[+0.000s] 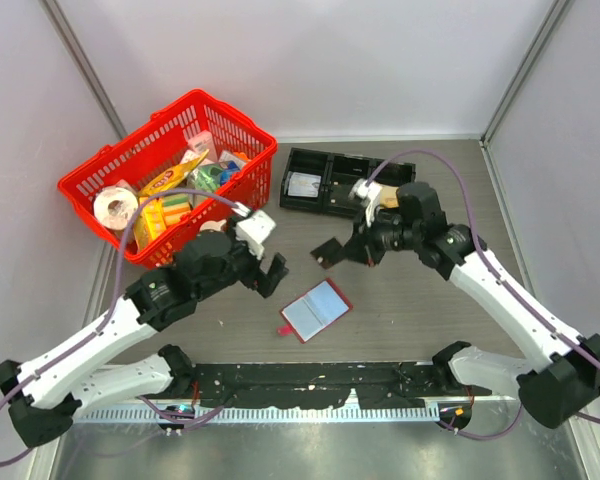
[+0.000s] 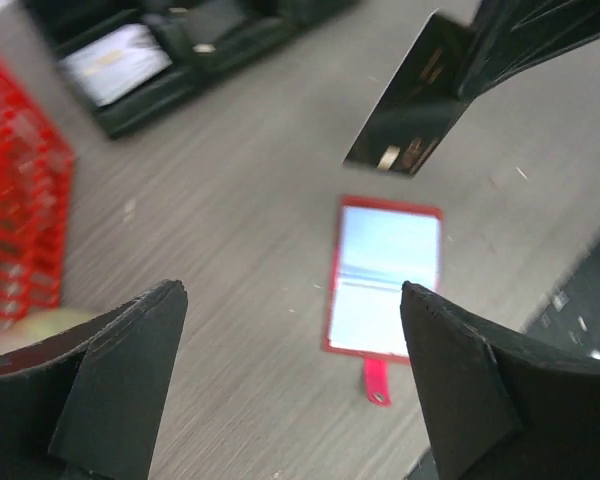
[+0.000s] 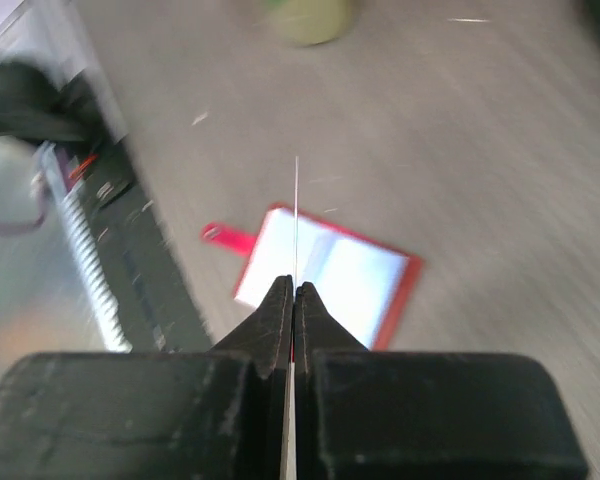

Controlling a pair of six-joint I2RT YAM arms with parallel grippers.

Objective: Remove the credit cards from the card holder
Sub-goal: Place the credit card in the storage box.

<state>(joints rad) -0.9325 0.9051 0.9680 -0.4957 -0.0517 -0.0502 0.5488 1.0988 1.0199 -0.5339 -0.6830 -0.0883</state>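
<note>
We find the right gripper [image 3: 294,290] pinched tight on a credit card [image 2: 412,110], held clear above the desk [image 1: 400,320]. The card holder [image 1: 316,310] lies unfolded just nearer, bare desk on every side. The left gripper [image 2: 292,292] hangs empty at its left, jaws spread wide.

The right tool [image 3: 293,292] pinches a credit card [image 3: 297,215] edge-on above the open card holder [image 3: 355,285].
</note>
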